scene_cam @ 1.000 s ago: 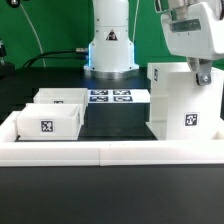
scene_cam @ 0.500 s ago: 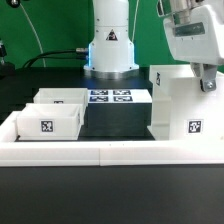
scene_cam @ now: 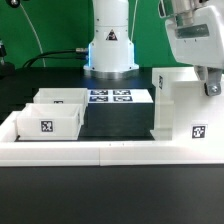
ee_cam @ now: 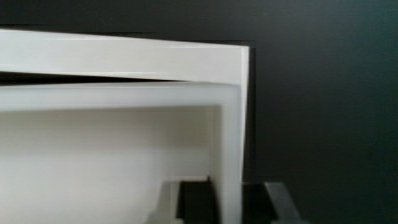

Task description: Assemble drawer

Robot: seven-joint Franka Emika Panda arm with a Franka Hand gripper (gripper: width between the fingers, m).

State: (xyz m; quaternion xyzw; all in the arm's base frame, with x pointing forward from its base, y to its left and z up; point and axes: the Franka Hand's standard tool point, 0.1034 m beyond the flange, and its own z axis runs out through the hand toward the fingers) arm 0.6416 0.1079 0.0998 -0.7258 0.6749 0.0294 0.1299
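Note:
The tall white open-topped casing point(scene_cam: 183, 108) stands at the exterior view's right, with a square tag low on its front. My gripper point(scene_cam: 210, 84) comes down from above and is shut on the casing's upper side wall. In the wrist view the thin white wall point(ee_cam: 228, 120) runs between my two dark fingers point(ee_cam: 199, 203), with my gripper point(ee_cam: 237, 206) closed on it. Two small white open-top trays stand at the left: one in front point(scene_cam: 47, 121) with a tag on its face, one behind it point(scene_cam: 62, 97).
The marker board point(scene_cam: 110, 96) lies flat in front of the robot base point(scene_cam: 110, 50). The long low white border rail point(scene_cam: 110, 151) runs along the front and up the left side. The black table top lies between the trays and the casing.
My gripper and the casing have slid toward the exterior view's right, widening the gap from the marker board. The trays have not moved.

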